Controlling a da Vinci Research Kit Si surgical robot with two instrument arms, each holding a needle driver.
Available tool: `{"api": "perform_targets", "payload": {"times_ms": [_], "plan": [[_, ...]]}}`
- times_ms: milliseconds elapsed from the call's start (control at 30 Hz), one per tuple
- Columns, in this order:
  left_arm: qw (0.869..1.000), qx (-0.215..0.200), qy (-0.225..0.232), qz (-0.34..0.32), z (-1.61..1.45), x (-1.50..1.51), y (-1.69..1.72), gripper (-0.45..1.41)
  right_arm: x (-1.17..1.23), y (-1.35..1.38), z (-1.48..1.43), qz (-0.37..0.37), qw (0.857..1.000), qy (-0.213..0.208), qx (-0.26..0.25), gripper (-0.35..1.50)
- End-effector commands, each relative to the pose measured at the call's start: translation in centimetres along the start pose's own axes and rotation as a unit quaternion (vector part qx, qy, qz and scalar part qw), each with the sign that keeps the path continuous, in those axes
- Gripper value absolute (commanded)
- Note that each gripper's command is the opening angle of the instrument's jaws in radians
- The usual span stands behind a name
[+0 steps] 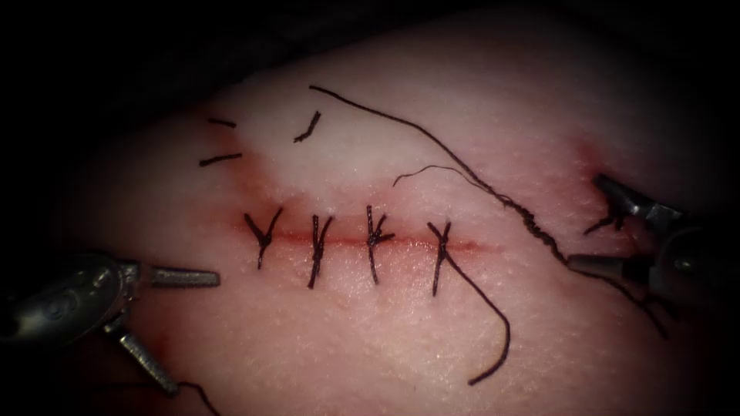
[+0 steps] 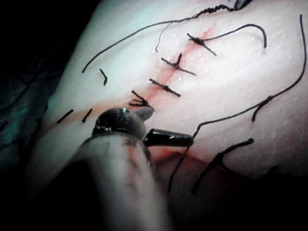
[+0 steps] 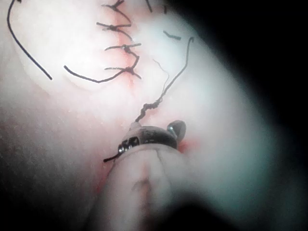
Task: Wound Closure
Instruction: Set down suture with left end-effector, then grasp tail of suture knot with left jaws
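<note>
Left gripper [image 1: 158, 327]: nearest the endoscope, well to the left of the cut and below its line; my two jaws stand spread wide, one lying level toward the stitches, the other slanting down and away. They hold nothing. In the left wrist view [image 2: 161, 126] one jaw lies close beside the end stitch.
Right gripper [image 1: 597, 223]: beyond the right end of the cut; jaws parted, one above and one below. The thread meets the lower jaw's tip and runs on below that jaw. In the right wrist view [image 3: 154, 129] the twisted thread comes right up to my tip.
Cut [image 1: 362, 242]: a thin red line across the tissue [image 1: 401, 339], crossed by four dark stitches [image 1: 317, 248] side by side.
Thread [image 1: 432, 139]: a long strand from above the cut, slanting down toward its right end, twisted on itself [image 1: 532, 223] just before my right gripper. A second strand [image 1: 493, 316] leaves the rightmost stitch and curls below the cut to a free end.
Cut ends of thread [image 1: 220, 159]: three short pieces lie loose above the cut's left end.
Red fluid [image 1: 593, 162]: a faint stain past the cut's right end, near my right gripper; a paler tint follows the cut.
Needle: I cannot make it out in either gripper or in the tissue.
</note>
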Motion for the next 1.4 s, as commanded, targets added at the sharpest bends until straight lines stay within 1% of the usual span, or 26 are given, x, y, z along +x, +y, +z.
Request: {"api": "perform_targets", "payload": {"times_ms": [33,133,167,233,267,300,367,467,533,600,667,733,833,967,1000,1033,1100,1133,1167,1233,1367,1400], "plan": [[1.000,0.019,-0.011,0.008,-0.08,-0.10,-0.28,0.24,0.10,-0.02,0.10,-0.001,1.000,0.005,-0.001,1.40],[0.998,0.044,-0.029,0.017,-0.11,-0.35,-0.52,0.27,0.09,-0.05,0.07,-0.005,1.000,0.008,-0.001,1.40],[0.998,0.049,-0.033,0.023,-0.06,-0.54,-0.65,0.36,0.07,-0.08,0.05,-0.004,1.000,0.009,0.001,1.40],[0.997,0.055,-0.037,0.026,0.01,-0.74,-0.74,0.47,0.06,-0.11,0.04,-0.005,1.000,0.010,0.002,1.40],[0.997,0.058,-0.044,0.022,0.05,-0.91,-0.80,0.49,0.03,-0.13,0.03,-0.008,1.000,0.008,0.006,1.40],[0.997,0.060,-0.044,0.011,0.06,-0.98,-0.84,0.47,0.02,-0.14,0.02,-0.008,1.000,0.007,0.009,1.40],[0.997,0.068,-0.045,-0.010,0.03,-1.05,-0.91,0.47,0.00,-0.13,0.00,-0.006,1.000,0.007,0.011,1.40],[0.993,0.093,-0.049,-0.045,0.01,-0.96,-0.85,0.54,0.00,-0.10,-0.01,0.006,1.000,0.006,0.013,1.40],[0.990,0.113,-0.051,-0.066,-0.01,-0.83,-0.73,0.59,0.01,-0.08,-0.04,0.007,1.000,0.006,0.015,1.40],[0.987,0.132,-0.052,-0.082,-0.03,-0.68,-0.59,0.59,0.04,-0.03,-0.10,0.008,1.000,0.007,0.019,1.33],[0.983,0.147,-0.056,-0.096,-0.04,-0.52,-0.42,0.59,0.10,0.09,-0.19,0.012,1.000,0.009,0.022,1.31],[0.977,0.167,-0.062,-0.114,-0.03,-0.32,-0.20,0.56,0.18,0.22,-0.27,0.020,1.000,0.019,0.011,1.29],[0.975,0.186,-0.066,-0.100,0.02,0.05,0.14,0.51,0.34,0.46,-0.39,0.034,0.999,0.029,0.001,1.29],[0.969,0.223,-0.042,-0.093,0.18,0.59,0.53,0.51,0.55,0.71,-0.49,0.050,0.998,0.039,-0.014,1.29],[0.969,0.227,-0.034,-0.093,0.25,0.73,0.63,0.51,0.59,0.75,-0.50,0.053,0.998,0.040,-0.017,1.29],[0.966,0.240,-0.019,-0.098,0.44,1.01,0.81,0.51,0.66,0.80,-0.52,0.060,0.997,0.040,-0.018,1.29],[0.963,0.246,-0.010,-0.107,0.65,1.25,0.96,0.51,0.70,0.81,-0.52,0.058,0.997,0.039,-0.018,1.29],[0.961,0.253,-0.009,-0.110,0.84,1.42,1.04,0.54,0.72,0.79,-0.50,0.059,0.997,0.039,-0.019,1.29],[0.958,0.262,-0.011,-0.114,0.96,1.51,1.06,0.59,0.72,0.78,-0.50,0.059,0.997,0.039,-0.020,1.31],[0.955,0.273,-0.011,-0.119,1.11,1.60,1.06,0.66,0.72,0.75,-0.50,0.058,0.997,0.039,-0.021,1.33],[0.949,0.289,-0.011,-0.123,1.37,1.69,0.96,0.66,0.70,0.65,-0.51,0.055,0.997,0.041,-0.025,1.33],[0.945,0.296,-0.007,-0.136,1.52,1.68,0.91,0.66,0.69,0.57,-0.49,0.053,0.997,0.042,-0.029,1.36]]}}
